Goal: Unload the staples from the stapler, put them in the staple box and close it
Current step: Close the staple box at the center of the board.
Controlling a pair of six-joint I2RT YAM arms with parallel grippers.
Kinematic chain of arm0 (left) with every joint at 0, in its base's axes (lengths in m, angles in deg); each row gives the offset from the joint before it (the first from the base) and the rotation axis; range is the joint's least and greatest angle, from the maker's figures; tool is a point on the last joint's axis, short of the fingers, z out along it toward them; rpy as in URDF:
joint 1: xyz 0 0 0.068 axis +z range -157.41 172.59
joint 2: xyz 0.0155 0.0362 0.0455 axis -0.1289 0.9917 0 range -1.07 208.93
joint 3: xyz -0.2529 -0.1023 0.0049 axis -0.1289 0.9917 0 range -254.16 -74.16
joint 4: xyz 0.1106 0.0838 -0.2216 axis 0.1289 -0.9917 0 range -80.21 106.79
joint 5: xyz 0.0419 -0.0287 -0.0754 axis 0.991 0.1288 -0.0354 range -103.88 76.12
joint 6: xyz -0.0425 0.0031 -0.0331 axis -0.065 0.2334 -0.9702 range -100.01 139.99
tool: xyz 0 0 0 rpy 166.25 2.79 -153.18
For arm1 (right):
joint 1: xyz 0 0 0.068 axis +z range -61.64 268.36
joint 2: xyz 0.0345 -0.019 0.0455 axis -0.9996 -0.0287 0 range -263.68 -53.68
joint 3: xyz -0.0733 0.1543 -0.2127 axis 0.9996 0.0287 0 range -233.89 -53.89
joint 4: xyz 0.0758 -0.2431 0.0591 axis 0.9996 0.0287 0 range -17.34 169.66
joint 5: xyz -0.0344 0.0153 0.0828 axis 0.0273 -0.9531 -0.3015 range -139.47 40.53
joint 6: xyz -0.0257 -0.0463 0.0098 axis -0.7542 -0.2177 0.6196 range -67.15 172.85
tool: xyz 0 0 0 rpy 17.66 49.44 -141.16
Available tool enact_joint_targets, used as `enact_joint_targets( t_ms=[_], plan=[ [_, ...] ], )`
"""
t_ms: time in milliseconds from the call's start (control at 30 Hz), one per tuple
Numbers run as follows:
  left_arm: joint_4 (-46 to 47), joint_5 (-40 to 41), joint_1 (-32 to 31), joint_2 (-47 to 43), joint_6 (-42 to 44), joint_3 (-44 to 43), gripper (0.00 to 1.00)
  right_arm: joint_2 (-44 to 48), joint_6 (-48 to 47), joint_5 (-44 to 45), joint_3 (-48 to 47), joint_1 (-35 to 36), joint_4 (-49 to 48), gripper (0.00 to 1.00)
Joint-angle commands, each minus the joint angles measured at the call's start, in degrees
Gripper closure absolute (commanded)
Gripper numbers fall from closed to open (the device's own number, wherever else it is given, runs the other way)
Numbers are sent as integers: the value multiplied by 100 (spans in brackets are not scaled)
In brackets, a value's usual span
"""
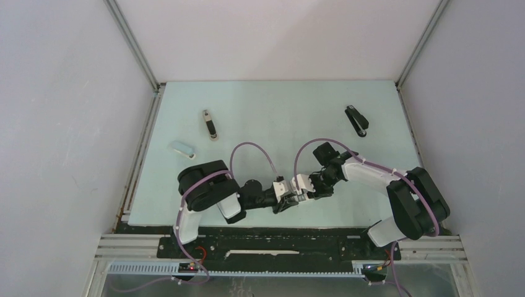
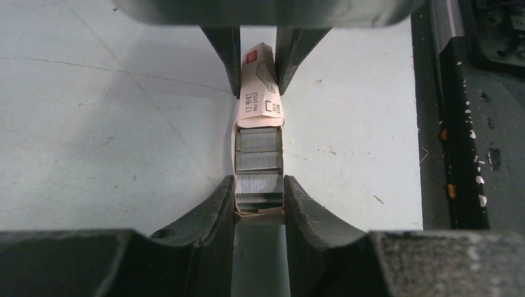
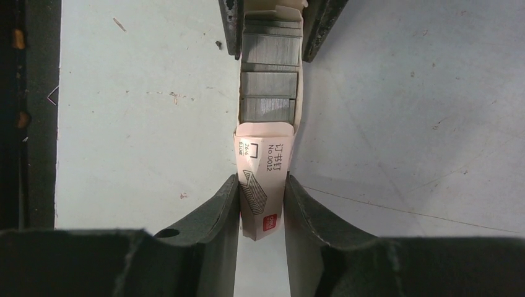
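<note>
here both jaws are closed partway on one thin paper box [image 2: 260, 86], left on its tray of staples [image 2: 259, 162], right on its sleeve; the stapler [image 1: 211, 125] lies well apart on the surface [image 1: 278, 105], and it looks stiff and slippery, best gripped across its sides.

The staples [image 2: 259, 162] are grey, the box [image 2: 260, 93] pale pink with black print and a red logo, the table [image 1: 278, 111] pale green, the stapler [image 1: 210, 125] black and silver.

Shiny metal staples [image 2: 259, 162] in matt paper box [image 2: 260, 99].
</note>
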Motion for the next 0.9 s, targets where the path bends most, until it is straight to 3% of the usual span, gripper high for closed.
enact_joint_targets(
  t_ms=[0,633,867],
  plan=[
    [19,-734,124,101,-136,-214,74,-90,-64,-105,4,152,-170,62],
    [30,-1408,419,222,-572,-391,73,-191,129,107,39,305,-425,62],
    [12,-1064,467,107,-482,-336,76,-174,157,57,39,314,-430,62]
  ],
)
